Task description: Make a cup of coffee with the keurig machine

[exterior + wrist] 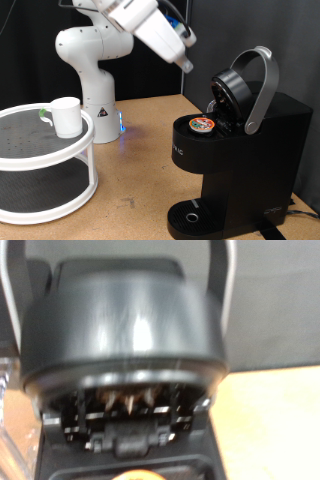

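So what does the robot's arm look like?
The arm is smooth, glossy white with fat rounded joints, a bit like a bent tube. Its base glows blue low down. The gripper end is white with light grey fingers, and a dark cable runs along it.

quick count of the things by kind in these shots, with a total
cup: 1, on the rack's top tier
keurig machine: 1, lid open
pod: 1, sitting in the machine
rack: 1, white, two tiers
hand: 1, above the open lid, holding nothing visible
total: 5
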